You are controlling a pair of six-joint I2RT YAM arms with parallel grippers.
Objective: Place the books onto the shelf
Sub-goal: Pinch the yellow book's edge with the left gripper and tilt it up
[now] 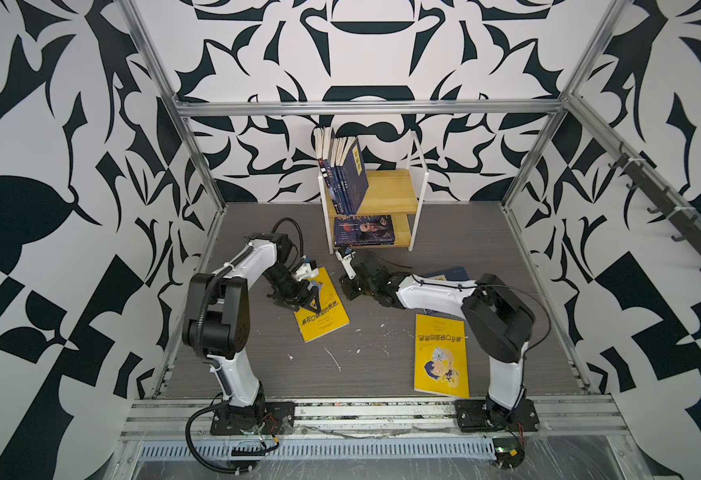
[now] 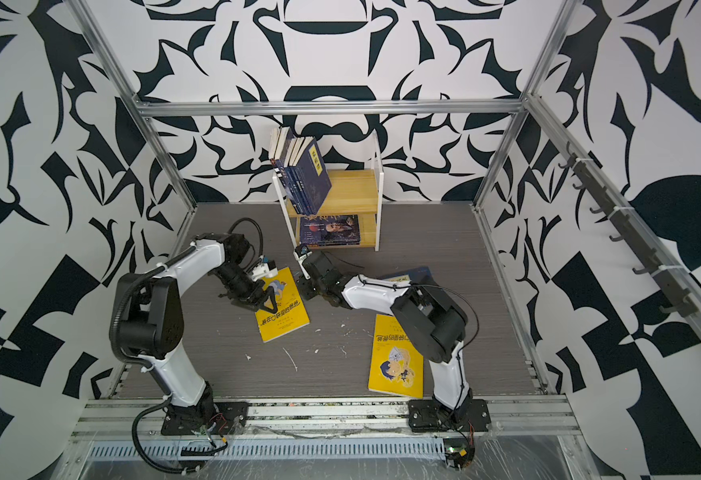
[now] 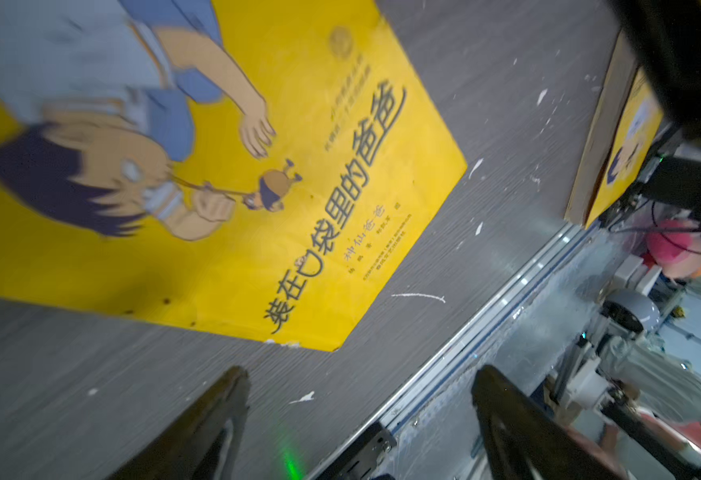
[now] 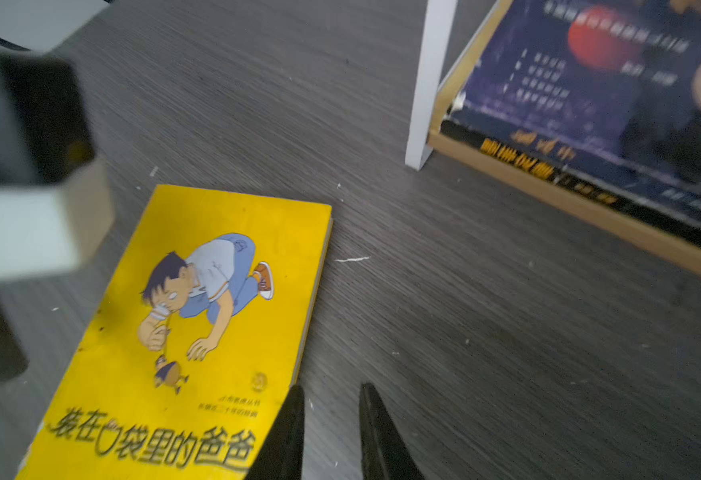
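Note:
The shelf (image 1: 394, 191) stands at the back, with navy books (image 1: 350, 178) leaning upright on its top board and a dark portrait book (image 1: 363, 230) flat on the lower one. One yellow book (image 1: 328, 322) lies flat left of centre. My left gripper (image 1: 313, 300) hovers over it, open and empty (image 3: 361, 370). A second yellow book (image 1: 440, 361) lies at the front right. A navy book (image 1: 450, 274) shows partly behind my right arm. My right gripper (image 1: 346, 286) is just right of the first yellow book (image 4: 199, 332), jaws narrowly open on nothing (image 4: 332, 388).
The shelf's white leg (image 4: 427, 83) stands close ahead of the right gripper. An aluminium rail (image 1: 382, 409) runs along the table's front edge, carrying both arm bases. Metal frame posts line both sides. White flecks dot the grey tabletop (image 1: 257, 365).

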